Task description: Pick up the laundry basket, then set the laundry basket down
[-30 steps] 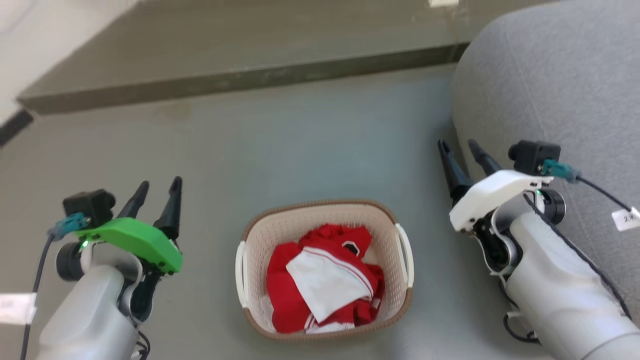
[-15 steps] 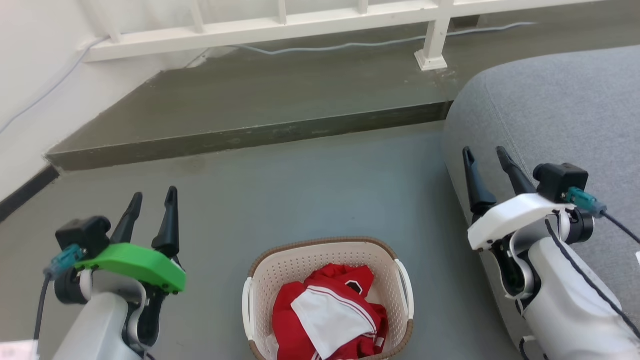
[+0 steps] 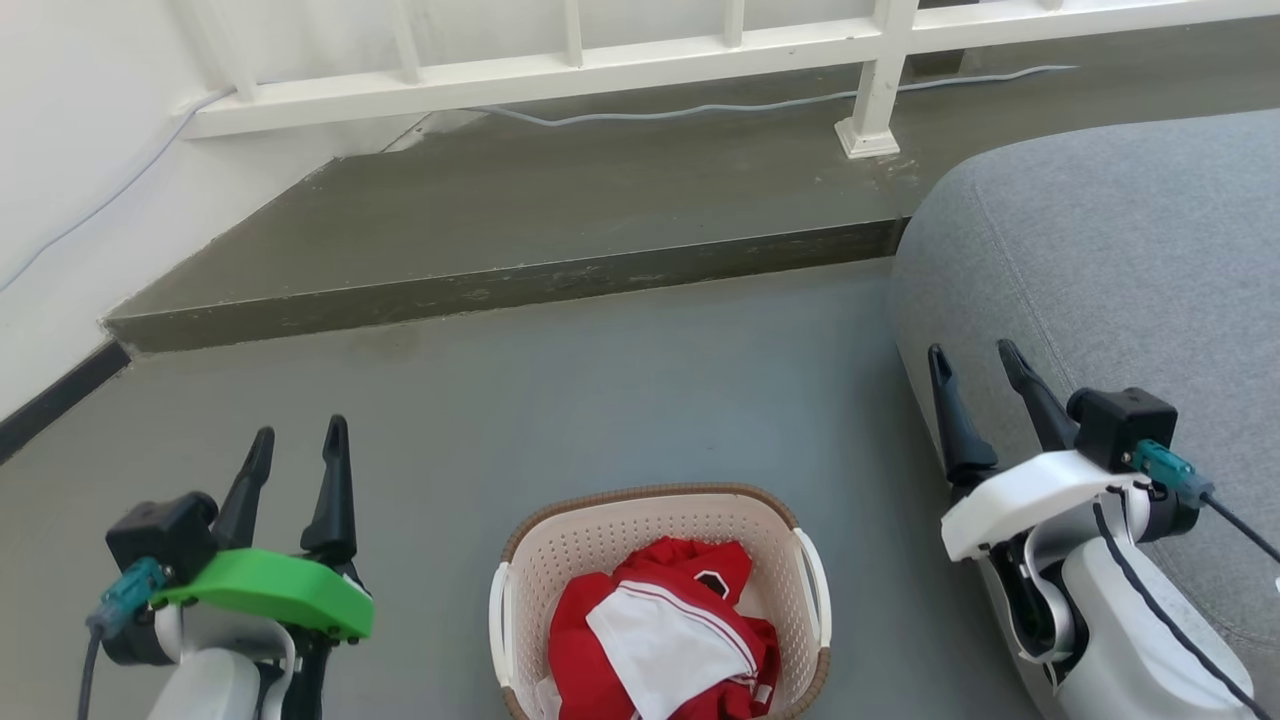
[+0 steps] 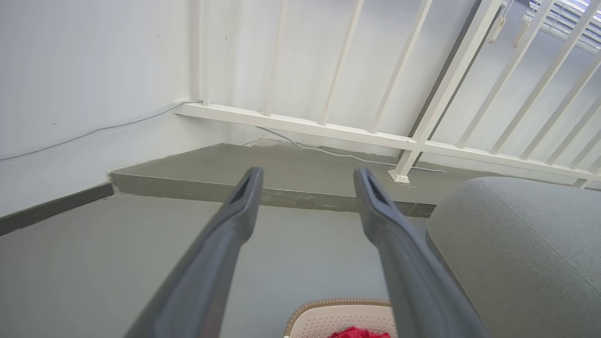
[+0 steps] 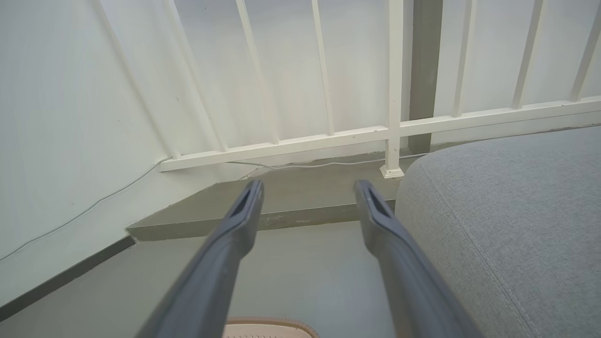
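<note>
The laundry basket (image 3: 610,530) sits on the floor (image 3: 620,390) between the left hand (image 3: 299,430) and right hand (image 3: 970,350), both spread wide, empty. A grey sofa (image 3: 1100,250) lies right of it, a step (image 3: 600,190) and white railing (image 3: 600,66) beyond.

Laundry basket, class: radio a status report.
Left gripper open, empty. Right gripper open, empty, beside grey fabric sofa. Cream perforated plastic laundry basket, brown rim, on grey floor between them, red-and-white clothes inside. Handles unobstructed.

we see the grey floor (image 3: 640,400) carrying the laundry basket (image 3: 660,530), with a grey cushion (image 3: 1100,260) beside it.
</note>
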You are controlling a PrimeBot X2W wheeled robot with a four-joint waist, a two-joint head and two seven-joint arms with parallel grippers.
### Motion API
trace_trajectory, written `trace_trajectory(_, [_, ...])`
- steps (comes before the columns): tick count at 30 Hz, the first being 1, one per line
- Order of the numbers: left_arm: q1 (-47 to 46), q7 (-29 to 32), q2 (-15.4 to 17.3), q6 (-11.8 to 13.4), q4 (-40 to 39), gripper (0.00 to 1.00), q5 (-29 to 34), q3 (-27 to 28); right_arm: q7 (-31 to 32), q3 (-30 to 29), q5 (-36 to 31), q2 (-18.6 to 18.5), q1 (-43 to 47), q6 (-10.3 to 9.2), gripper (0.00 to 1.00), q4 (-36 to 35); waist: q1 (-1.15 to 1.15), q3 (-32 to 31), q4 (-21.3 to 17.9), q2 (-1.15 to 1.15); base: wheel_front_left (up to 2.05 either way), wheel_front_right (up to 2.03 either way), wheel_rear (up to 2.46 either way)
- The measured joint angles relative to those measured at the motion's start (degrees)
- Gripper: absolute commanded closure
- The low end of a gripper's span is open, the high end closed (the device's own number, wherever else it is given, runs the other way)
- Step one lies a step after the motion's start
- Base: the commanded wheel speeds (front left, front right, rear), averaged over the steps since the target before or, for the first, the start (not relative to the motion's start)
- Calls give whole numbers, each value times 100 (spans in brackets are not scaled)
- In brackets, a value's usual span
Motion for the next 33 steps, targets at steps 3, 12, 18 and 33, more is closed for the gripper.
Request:
trace_trajectory(3, [152, 0, -89, 0, -111, 0, 55, 71, 0, -51, -71, 18, 108, 0, 0, -109, 0, 1, -10, 0, 0, 0, 0])
trace_trajectory(12, [393, 0, -230, -53, -332, 0, 389, 269, 0, -160, -180, 44, 343, 1, 0, -302, 0, 24, -21, 0, 0, 0, 0])
trace_trajectory(18, [455, 0, -322, -110, -460, 0, 536, 412, 0, -221, -280, 56, 458, 4, 0, -356, 0, 35, -14, 0, 0, 0, 0])
trace_trajectory(33, [663, 0, -494, -289, -541, 0, 750, 588, 0, -394, -459, 165, 581, 64, 0, -453, 0, 23, -12, 0, 0, 0, 0])
